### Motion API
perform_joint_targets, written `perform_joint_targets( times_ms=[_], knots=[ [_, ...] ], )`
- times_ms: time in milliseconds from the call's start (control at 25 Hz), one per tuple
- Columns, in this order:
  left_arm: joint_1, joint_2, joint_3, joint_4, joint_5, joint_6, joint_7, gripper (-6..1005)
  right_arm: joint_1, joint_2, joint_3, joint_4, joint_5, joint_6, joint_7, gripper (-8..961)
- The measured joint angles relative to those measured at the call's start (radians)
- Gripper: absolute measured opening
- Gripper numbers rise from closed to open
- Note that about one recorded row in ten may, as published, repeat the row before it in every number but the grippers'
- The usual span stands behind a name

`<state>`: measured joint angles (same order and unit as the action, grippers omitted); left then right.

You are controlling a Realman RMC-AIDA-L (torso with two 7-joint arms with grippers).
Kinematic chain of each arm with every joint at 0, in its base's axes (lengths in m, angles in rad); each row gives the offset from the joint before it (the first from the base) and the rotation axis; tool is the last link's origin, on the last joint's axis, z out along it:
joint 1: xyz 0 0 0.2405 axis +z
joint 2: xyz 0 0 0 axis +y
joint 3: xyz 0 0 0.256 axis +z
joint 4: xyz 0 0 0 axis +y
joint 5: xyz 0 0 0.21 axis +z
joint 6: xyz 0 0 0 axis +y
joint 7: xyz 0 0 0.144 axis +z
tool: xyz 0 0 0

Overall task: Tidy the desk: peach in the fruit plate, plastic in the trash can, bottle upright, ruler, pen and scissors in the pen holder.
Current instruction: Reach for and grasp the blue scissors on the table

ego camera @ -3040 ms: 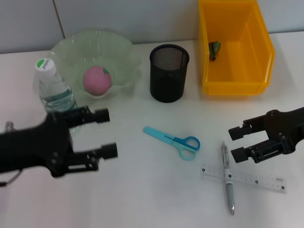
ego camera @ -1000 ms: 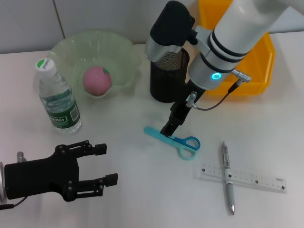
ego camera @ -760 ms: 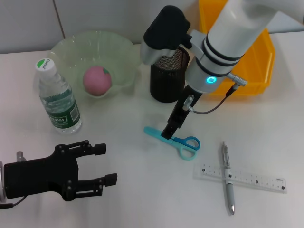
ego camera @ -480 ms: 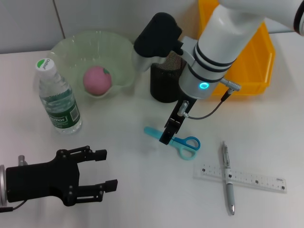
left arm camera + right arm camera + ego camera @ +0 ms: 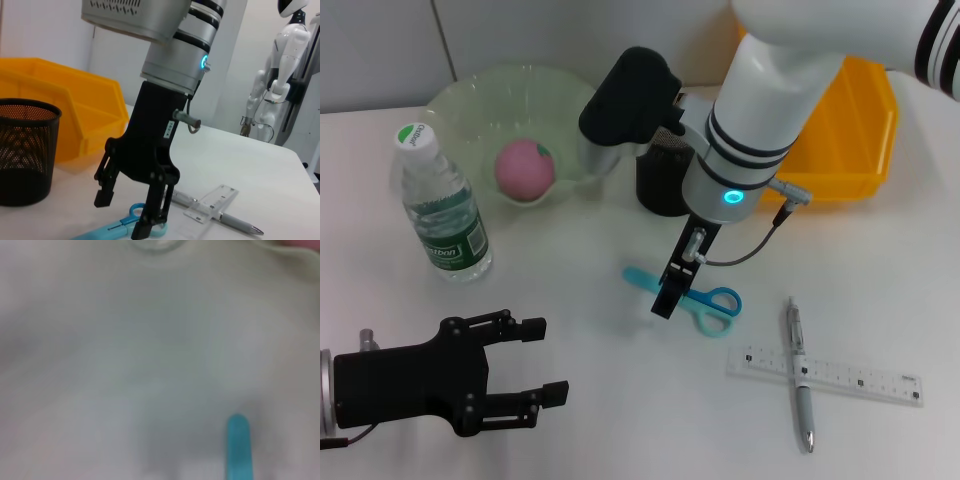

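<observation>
Right end effector (image 5: 125, 212) open and empty, straddling scissors (image 5: 692, 297), lying diagonally, blade tip toward bottle (image 5: 435, 205), handles toward ruler (image 5: 825, 375)

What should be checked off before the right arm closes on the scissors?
1. Right gripper over the scissors: ok, jaws straddle the middle of them.
2. Jaws open: ok, gap shows in the left wrist view.
3. Jaws low enough to pinch: cannot tell.
4. Pen holder mouth free: ok, upright and nothing sticks out of it.
5. Pen and ruler clear of the grasp: ok, lying crossed apart from the scissors.
6. Left gripper out of the way: ok, open at the near desk edge.
</observation>
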<state>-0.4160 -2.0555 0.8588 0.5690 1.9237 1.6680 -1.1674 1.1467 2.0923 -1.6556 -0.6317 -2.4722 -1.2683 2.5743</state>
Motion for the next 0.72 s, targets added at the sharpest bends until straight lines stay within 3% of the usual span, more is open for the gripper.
perform_joint_targets(
  times_ms=[720],
  knots=[
    [0.0,-0.003,-0.004,0.0,0.0,0.001,-0.001,800,-0.011,0.0,-0.034,0.009,0.015,0.031,0.008,784]
  ],
)
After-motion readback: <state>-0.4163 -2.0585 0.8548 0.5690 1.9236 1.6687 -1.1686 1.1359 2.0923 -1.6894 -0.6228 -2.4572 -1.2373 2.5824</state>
